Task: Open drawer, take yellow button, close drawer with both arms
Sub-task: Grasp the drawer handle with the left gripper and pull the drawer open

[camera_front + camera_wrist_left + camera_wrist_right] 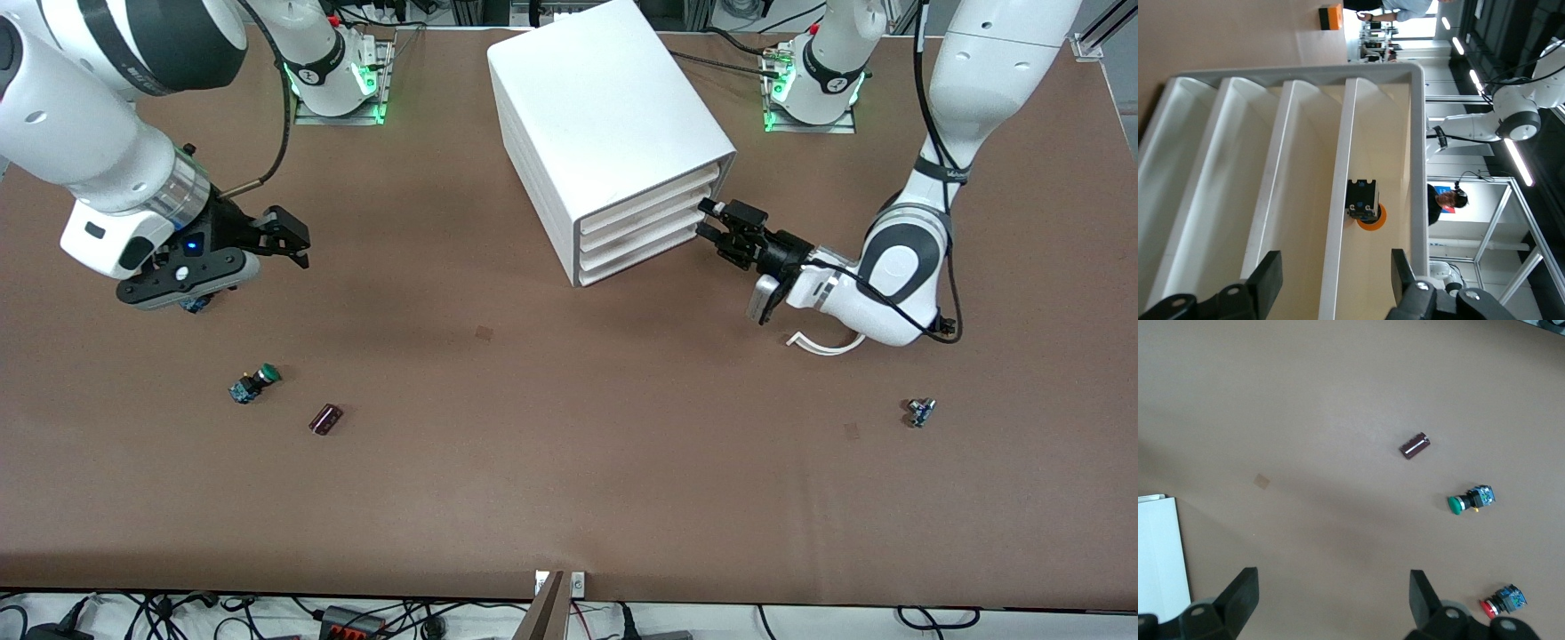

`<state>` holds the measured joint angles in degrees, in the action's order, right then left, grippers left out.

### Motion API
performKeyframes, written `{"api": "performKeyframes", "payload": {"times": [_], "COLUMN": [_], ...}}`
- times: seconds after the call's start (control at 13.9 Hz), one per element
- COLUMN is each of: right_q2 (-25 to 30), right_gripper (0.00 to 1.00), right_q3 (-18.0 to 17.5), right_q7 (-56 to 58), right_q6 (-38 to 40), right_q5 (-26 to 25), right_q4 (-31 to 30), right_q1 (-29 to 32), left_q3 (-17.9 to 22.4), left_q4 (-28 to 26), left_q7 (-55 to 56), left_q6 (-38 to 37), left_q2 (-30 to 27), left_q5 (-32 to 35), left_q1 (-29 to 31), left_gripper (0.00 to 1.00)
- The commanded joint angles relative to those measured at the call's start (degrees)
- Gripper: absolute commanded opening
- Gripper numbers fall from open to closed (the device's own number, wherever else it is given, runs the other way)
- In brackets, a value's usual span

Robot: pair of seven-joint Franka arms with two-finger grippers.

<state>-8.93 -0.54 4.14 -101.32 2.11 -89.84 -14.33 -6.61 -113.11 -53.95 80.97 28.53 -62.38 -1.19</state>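
The left hand (711,220) is at the front of the white cabinet (605,116), level with its upper drawers, fingers spread and gripping nothing. In the left wrist view its two fingers (1268,280) straddle the edge of the top drawer (1385,133). The button (1363,202) shows in that drawer's opening, lying on its side on the tray floor; its long axis runs along the drawer's depth, the black-and-blue body toward the front and the orange cap toward the back. The right hand (283,238) hangs over the brown surface (569,462) toward the right arm's end, released and empty. Nearer the front camera lie a green-capped button (252,383) and a dark cylinder (325,419); the right wrist view also shows a red-capped button (1501,602)
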Motion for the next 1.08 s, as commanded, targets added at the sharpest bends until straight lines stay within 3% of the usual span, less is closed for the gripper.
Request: {"api": "performKeyframes", "payload": {"times": [0.0, 0.14, 0.29, 0.5, 0.65, 0.79, 1.01], "right_q2": [-1.5, -1.6, -1.6, -1.9, -2.5, -2.7, -3.2], "right_gripper": [1.0, 1.0, 1.0, 1.0, 1.0, 1.0, 1.0], "right_q3": [0.5, 0.5, 0.4, 0.4, 0.4, 0.4, 0.4], "right_q7": [0.0, 0.0, -0.1, -0.3, -0.2, -0.2, -0.3], "right_q6": [0.2, 0.2, 0.2, 0.0, 0.0, -0.3, -1.3], "right_q5": [0.6, 0.7, 0.8, 0.8, 0.8, 0.8, 1.0], "right_q4": [2.0, 2.0, 2.1, 2.5, 4.1, 4.6, 4.9], "right_q1": [-0.8, -0.8, -0.9, -1.2, -1.9, -3.0, -3.3], "left_q3": [-1.3, -2.0, -3.1, -3.7, -3.7, -3.7, -3.6], "left_q4": [-4.2, -5.7, -6.3, -7.2, -7.3, -7.2, -6.6], "left_q7": [-4.5, -6.0, -6.2, -6.3, -6.3, -6.3, -6.3], "left_q6": [1.7, 1.8, 1.9, 2.1, 2.1, 2.1, 2.2], "left_q2": [-0.7, -0.6, -0.6, -0.6, -0.6, -0.5, -0.1], "left_q5": [-2.5, -3.0, -3.2, -3.3, -3.3, -3.3, -3.4], "left_q1": [-0.3, -0.4, -0.4, -0.5, -0.7, -0.7, -0.7], "left_gripper": [0.74, 0.73, 0.62, 0.56, 0.45, 0.18, 0.06]}}
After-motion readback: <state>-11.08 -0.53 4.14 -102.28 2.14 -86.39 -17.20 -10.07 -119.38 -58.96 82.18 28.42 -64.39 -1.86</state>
